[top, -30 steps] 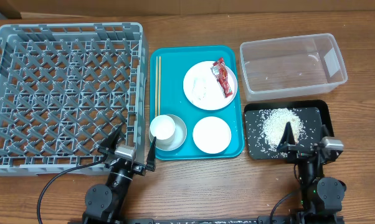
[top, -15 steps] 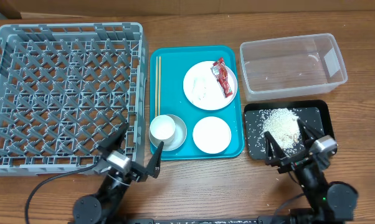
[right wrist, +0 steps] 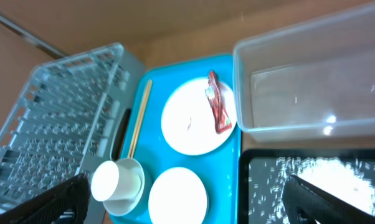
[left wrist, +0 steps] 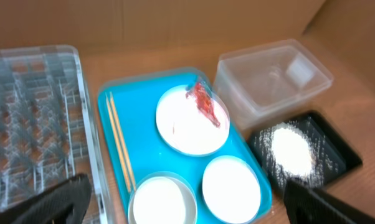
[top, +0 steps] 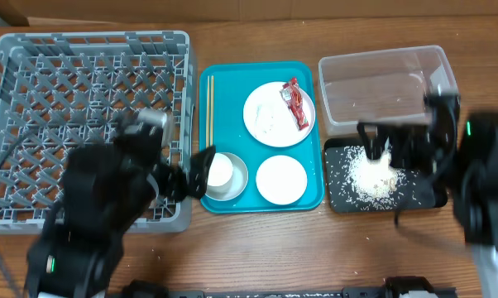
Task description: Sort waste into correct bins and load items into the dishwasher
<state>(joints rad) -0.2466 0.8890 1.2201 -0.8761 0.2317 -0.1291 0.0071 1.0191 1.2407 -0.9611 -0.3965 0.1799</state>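
Wrapper (left wrist: 203, 104) well ahead of left hand (left wrist: 187, 202).

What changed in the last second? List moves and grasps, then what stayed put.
Both arms rose and tilted up: the left gripper now hangs by the dish rack's near right corner, the right gripper over the rice on the black tray. Both jaws are open; nothing was grasped or released. The red wrapper, large plate, chopsticks and clear tub stayed put.

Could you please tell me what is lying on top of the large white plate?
A red snack wrapper lies along the plate's right side, a small white tissue beside it. Anything beneath the wrapper is covered.
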